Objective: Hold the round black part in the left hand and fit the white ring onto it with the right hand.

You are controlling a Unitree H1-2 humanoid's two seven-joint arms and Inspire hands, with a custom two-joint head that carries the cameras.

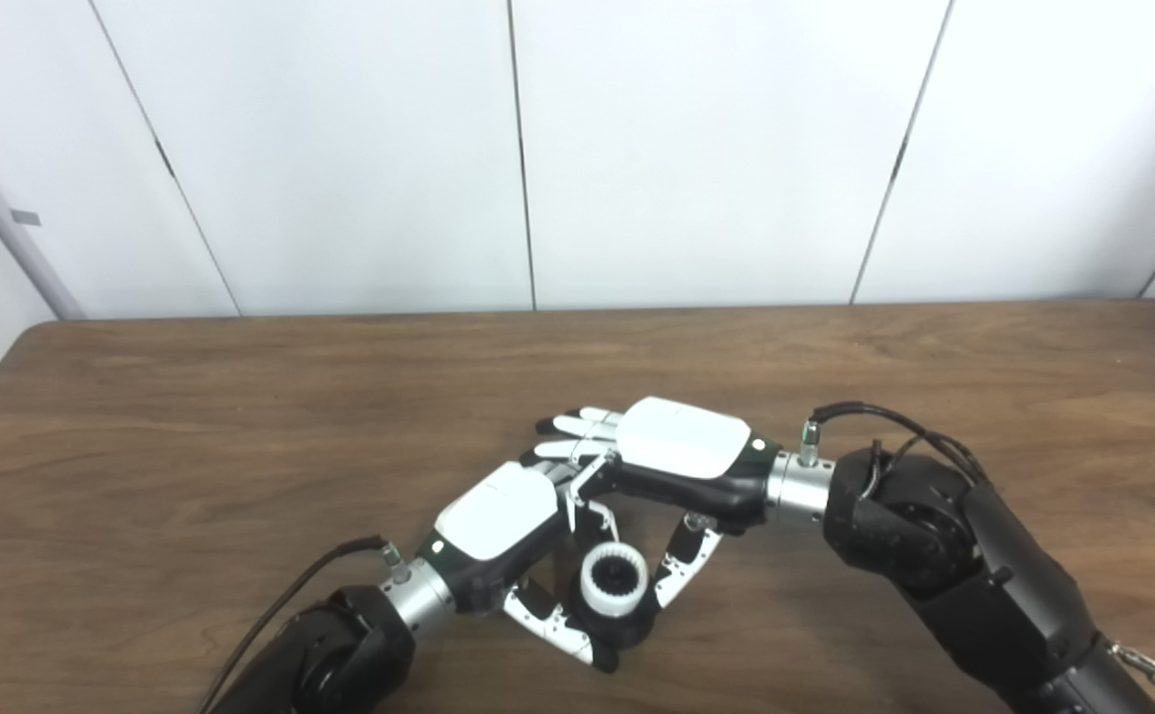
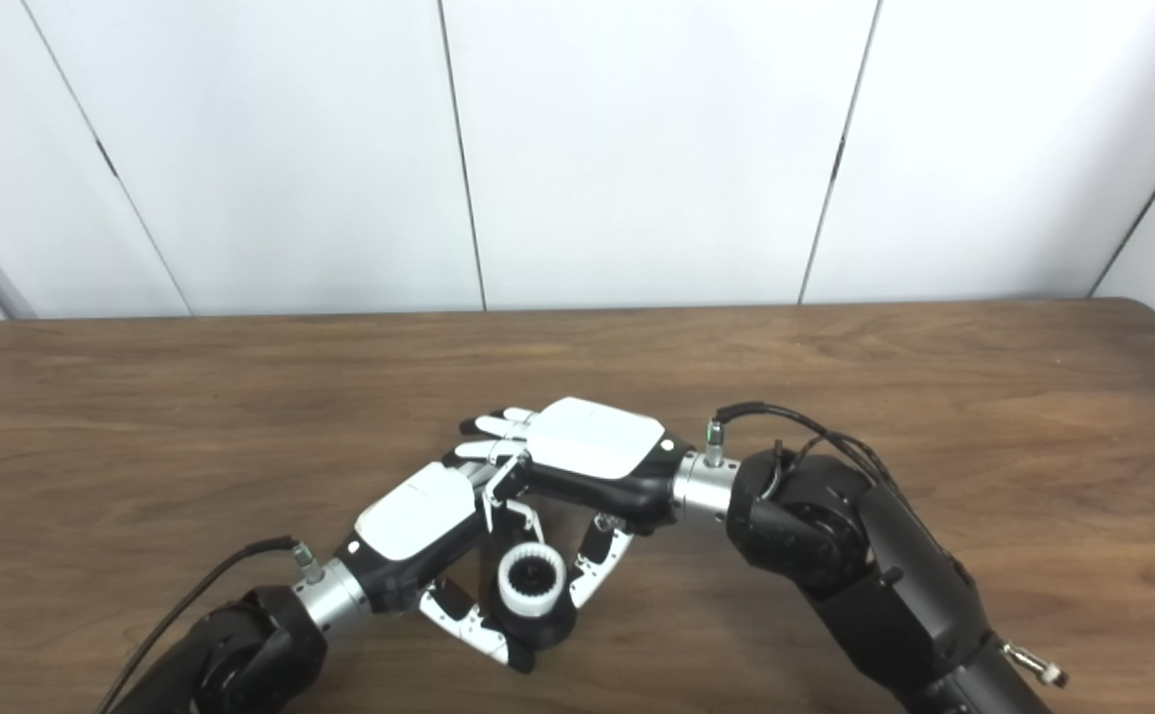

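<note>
Left eye view: near the front of the worktop, the left robot hand pinches the black part between thumb and fingers. The white ring sits on top of that part, toothed inside. The right robot hand hangs just above and behind, fingers stretched left, thumb beside the ring; whether it touches the ring I cannot tell.

Right eye view: the same cluster lies left of centre. The ring rests on the part, cradled by the left robot hand. The right robot hand arches over it, spread.
</note>
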